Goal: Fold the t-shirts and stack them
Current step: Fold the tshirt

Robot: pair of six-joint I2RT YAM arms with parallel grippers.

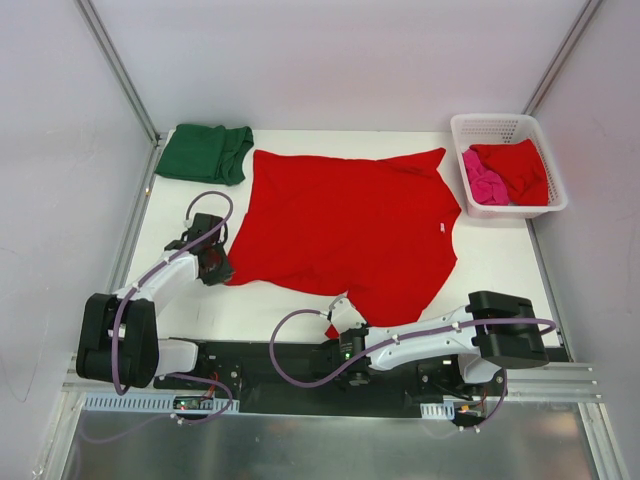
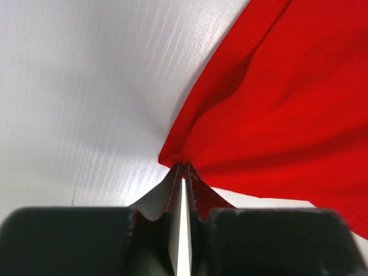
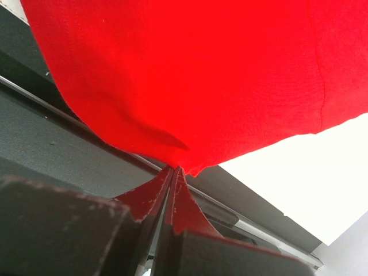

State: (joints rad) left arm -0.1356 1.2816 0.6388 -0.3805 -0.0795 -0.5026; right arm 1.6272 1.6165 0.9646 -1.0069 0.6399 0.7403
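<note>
From above we see the red t-shirt (image 1: 345, 235) spread over the middle of the white desk (image 1: 490, 265), with its collar towards the right edge. The left end effector (image 1: 224, 274) sits at the shirt's near left corner and the right end effector (image 1: 335, 322) at its near sleeve. The overhead view cannot tell us how they grip, but the wrist views can. In the left wrist view the fingertips (image 2: 190, 172) are pressed together on the very tip of the red corner, just above the bare desk. In the right wrist view the fingers (image 3: 179, 183) are likewise pinched closed on the sleeve, and the cloth hangs over the black base plate (image 3: 40, 132).

Only the overhead view shows the rest. A green t-shirt (image 1: 205, 152) lies folded in the far left corner. A white basket (image 1: 458, 127) at the far right holds a second red t-shirt (image 1: 522, 168) and a pink t-shirt (image 1: 482, 186) (both crumpled). Pale walls (image 1: 330, 60) and metal posts (image 1: 115, 65) enclose the desk.
</note>
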